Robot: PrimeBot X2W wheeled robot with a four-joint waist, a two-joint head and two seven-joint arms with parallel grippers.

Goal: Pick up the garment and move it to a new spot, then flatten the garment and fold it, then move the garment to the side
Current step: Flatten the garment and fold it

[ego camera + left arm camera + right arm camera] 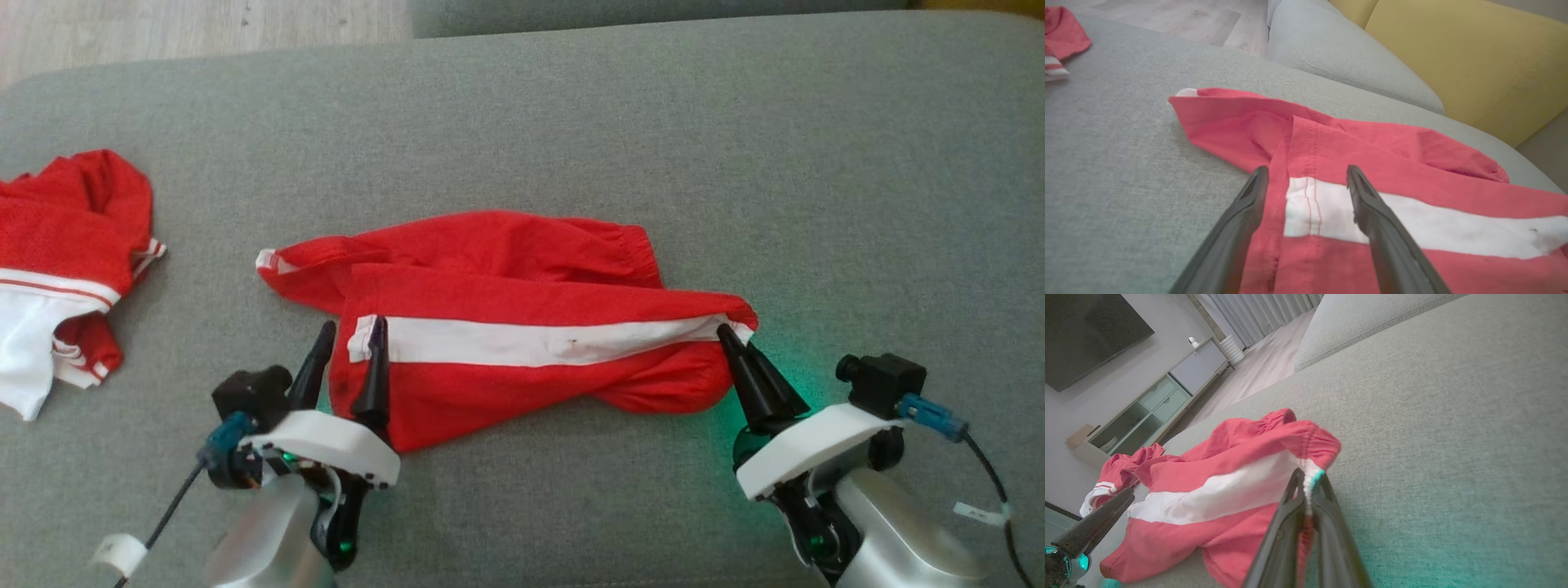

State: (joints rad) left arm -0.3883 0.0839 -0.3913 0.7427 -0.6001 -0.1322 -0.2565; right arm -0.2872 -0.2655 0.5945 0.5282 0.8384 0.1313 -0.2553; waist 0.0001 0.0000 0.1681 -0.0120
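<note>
My right gripper (725, 331) has its jaws clamped on the waistband of the red, white-striped fabric shorts (522, 286); my left gripper (353, 323) straddles the hem, jaws wide, holding nothing.

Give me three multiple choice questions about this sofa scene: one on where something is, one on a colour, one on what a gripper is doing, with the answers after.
1. Where does the other red and white garment lie relative to the red shorts?
A. On the robot's left. B. On the robot's right. C. On top of them.
2. What colour is the stripe along the shorts?
A. Blue. B. White. C. Yellow.
3. What is the right gripper doing?
A. Open above the cushion. B. Holding the other garment. C. Shut on the shorts' waistband end.
Answers:
1 A: it lies at the head view's left edge, apart from the shorts.
2 B: a white band runs along the red cloth.
3 C: the right wrist view shows its fingers pinched on the gathered cloth.
</note>
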